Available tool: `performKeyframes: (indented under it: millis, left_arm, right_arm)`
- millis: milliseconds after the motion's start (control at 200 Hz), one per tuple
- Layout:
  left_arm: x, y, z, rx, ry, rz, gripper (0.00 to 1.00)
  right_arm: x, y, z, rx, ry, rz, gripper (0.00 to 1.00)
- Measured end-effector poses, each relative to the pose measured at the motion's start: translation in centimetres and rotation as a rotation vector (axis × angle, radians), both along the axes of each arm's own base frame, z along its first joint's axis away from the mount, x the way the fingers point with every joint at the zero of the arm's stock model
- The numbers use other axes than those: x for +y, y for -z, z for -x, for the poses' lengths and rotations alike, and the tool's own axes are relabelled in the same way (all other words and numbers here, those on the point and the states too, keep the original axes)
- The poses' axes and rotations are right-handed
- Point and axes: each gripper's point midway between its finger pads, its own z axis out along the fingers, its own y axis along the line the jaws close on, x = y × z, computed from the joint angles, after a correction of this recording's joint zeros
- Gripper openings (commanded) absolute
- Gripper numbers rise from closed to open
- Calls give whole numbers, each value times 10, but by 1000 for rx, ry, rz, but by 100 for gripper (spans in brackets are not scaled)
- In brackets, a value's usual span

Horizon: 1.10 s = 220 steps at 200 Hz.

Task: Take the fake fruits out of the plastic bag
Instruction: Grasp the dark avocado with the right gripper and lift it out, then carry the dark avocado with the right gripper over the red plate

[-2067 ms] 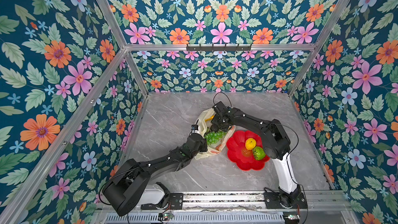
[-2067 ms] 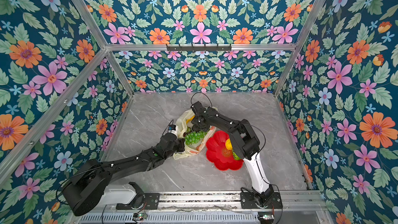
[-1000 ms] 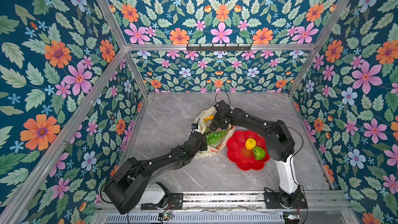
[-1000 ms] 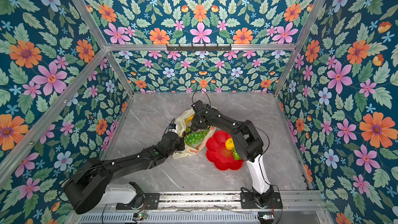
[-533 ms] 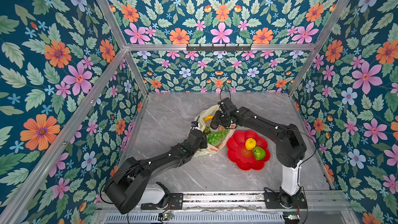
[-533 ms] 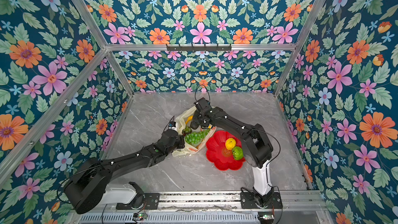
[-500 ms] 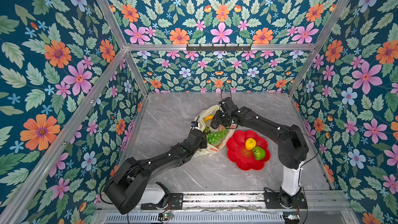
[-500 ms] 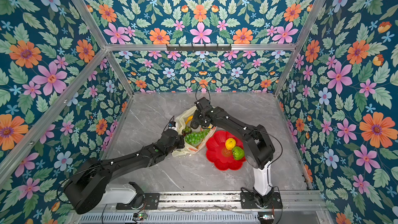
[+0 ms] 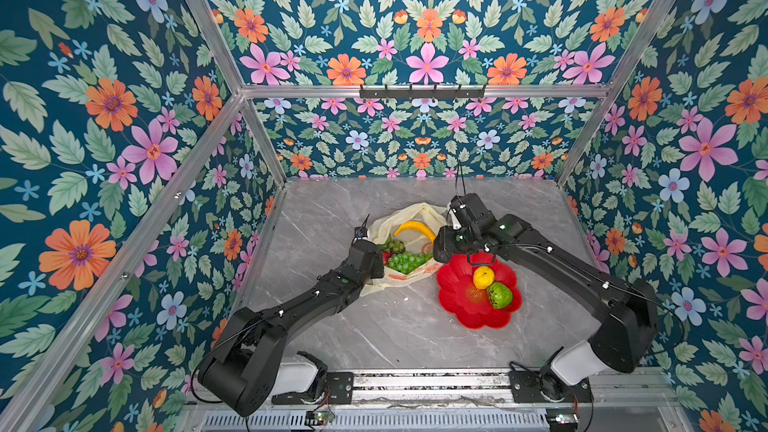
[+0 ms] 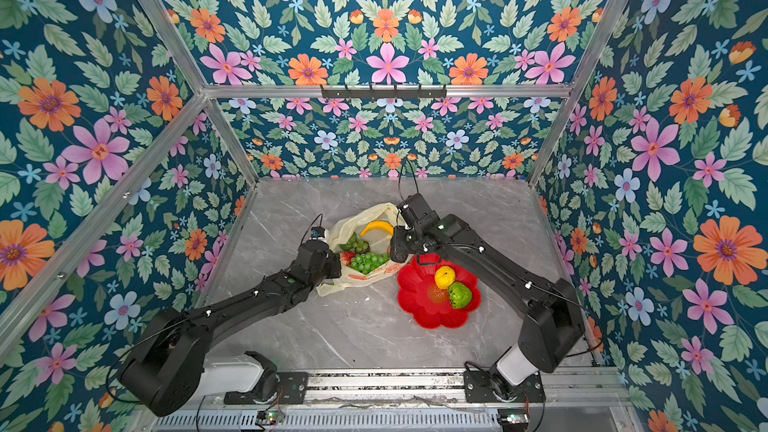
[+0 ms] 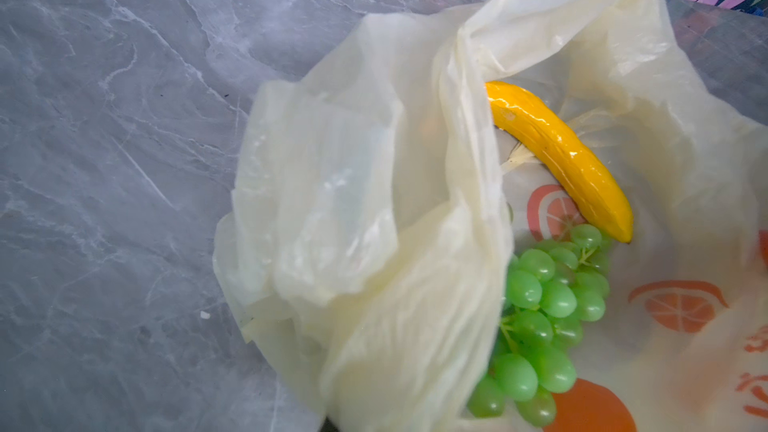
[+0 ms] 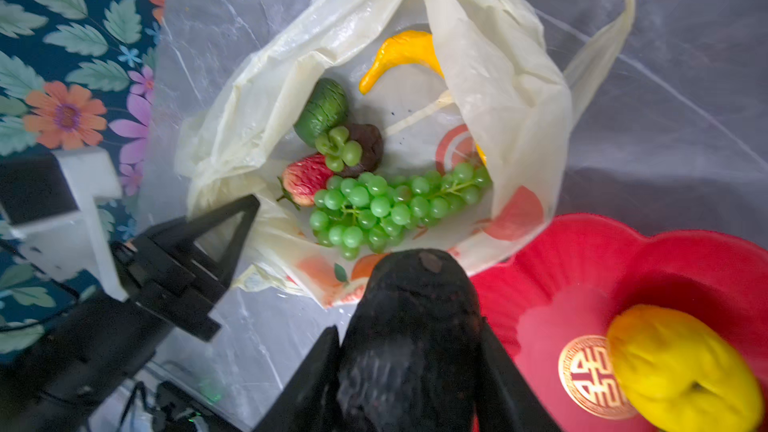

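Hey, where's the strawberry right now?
In the right wrist view the strawberry lies inside the bag, beside the grapes, on the side nearest the left gripper.

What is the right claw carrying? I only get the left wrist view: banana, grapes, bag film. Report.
Observer: The right claw is shut on the dark avocado.
Operator: List the fruit hidden behind the bag fold.
Observer: A strawberry and a dark green fruit lie in the plastic bag.
Operator: Now check the plate.
Observer: The red plate holds a lemon and a bumpy green fruit.
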Motion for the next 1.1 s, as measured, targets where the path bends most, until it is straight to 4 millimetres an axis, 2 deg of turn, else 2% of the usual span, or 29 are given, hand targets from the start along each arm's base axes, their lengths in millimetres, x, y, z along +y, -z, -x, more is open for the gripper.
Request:
performKeyframes:
  millis: [160,425,685,970,1100]
  left_arm:
    - [4,3,-2,-2,-21,24,2]
    - [2,4,-1,-5,-22,51,2]
    - [2,5,-1,0,-24,56,2]
    - [2,5,-1,1,-25,61,2]
    - [2,2,-2,-7,-27,65,2]
  right_arm:
    - [-23,22,14,8,-20,109,45]
    - [-45,60,25,35,-44,237,45]
    - [-37,83,27,2,-139,384,45]
    - [-41,107,20,4,-164,517,45]
    - [-42,124,21,25,-182,583,45]
